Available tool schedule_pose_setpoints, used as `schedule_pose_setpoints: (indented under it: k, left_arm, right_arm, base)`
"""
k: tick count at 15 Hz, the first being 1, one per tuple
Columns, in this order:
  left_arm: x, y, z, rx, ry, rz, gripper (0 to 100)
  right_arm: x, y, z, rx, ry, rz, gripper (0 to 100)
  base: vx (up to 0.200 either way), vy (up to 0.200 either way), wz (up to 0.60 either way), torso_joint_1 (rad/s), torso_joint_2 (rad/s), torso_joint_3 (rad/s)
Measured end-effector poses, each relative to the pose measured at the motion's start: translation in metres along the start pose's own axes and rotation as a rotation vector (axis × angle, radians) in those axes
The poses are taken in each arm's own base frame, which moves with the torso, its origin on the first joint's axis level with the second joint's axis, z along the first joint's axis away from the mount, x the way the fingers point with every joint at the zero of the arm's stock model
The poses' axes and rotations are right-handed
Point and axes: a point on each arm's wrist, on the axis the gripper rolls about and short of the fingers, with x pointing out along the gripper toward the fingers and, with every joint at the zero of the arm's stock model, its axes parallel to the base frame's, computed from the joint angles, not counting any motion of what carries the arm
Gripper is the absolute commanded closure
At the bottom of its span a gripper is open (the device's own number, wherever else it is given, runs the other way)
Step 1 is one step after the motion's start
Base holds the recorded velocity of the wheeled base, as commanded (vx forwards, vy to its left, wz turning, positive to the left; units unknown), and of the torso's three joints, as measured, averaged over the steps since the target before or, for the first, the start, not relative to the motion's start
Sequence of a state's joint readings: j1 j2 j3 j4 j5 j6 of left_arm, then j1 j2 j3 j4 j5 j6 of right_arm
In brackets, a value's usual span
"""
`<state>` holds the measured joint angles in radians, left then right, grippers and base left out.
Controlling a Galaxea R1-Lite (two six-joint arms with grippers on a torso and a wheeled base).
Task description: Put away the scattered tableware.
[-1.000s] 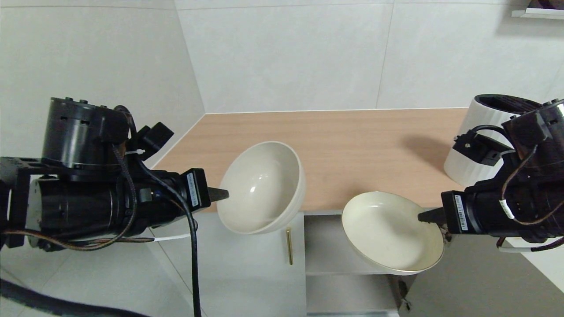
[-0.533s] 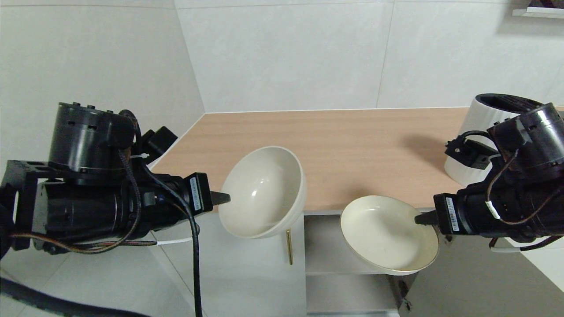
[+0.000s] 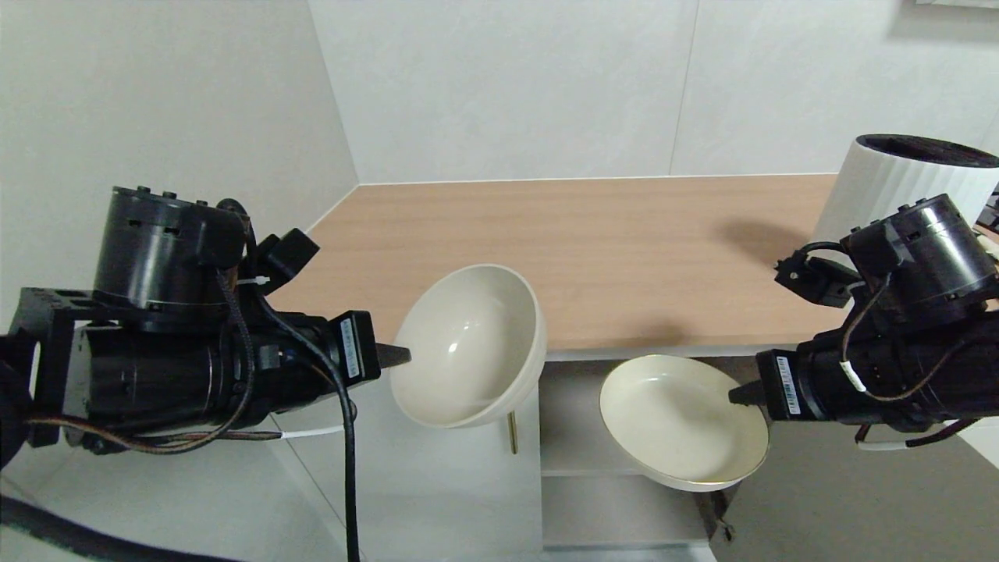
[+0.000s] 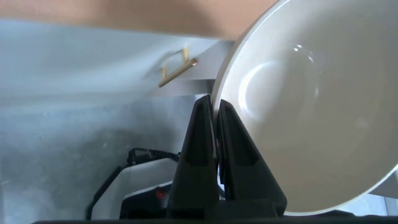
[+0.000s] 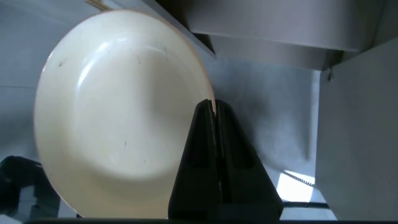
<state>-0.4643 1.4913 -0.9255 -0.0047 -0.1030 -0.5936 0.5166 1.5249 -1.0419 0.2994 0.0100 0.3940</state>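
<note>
Left hand (image 3: 398, 355) is clamped on the rim of a tilted white bowl (image 3: 468, 343), held in the air before the table (image 3: 593, 234) edge. Right hand (image 3: 737, 394) grips the rim of a shallow plate (image 3: 679, 417), lower, before the open cabinet (image 3: 574, 425). A white ribbed pot (image 3: 897, 179) stands on the table, far right.

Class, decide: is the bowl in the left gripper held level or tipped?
Tipped: the left gripper pinches the rim of the bowl, whose empty inside faces sideways.
</note>
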Motion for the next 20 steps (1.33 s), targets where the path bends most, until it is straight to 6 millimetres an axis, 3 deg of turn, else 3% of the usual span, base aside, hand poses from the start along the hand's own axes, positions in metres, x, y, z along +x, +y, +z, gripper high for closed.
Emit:
schedule_pose_setpoints:
  k: [13, 20]
  left_arm:
    - [0.004, 0.001, -0.001, -0.001, 0.011, 0.007, 100]
    - [0.004, 0.001, -0.001, -0.001, 0.013, 0.008, 100]
  right_arm:
    - [0.012, 0.000, 0.000, -0.002, 0.023, -0.009, 100]
    - [0.024, 0.000, 0.001, 0.000, 0.039, -0.018, 100]
  base:
    - [0.000, 0.000, 0.00, -0.162, 0.46, 0.299]
    - [0.000, 0.000, 0.00, -0.020, 0.08, 0.058]
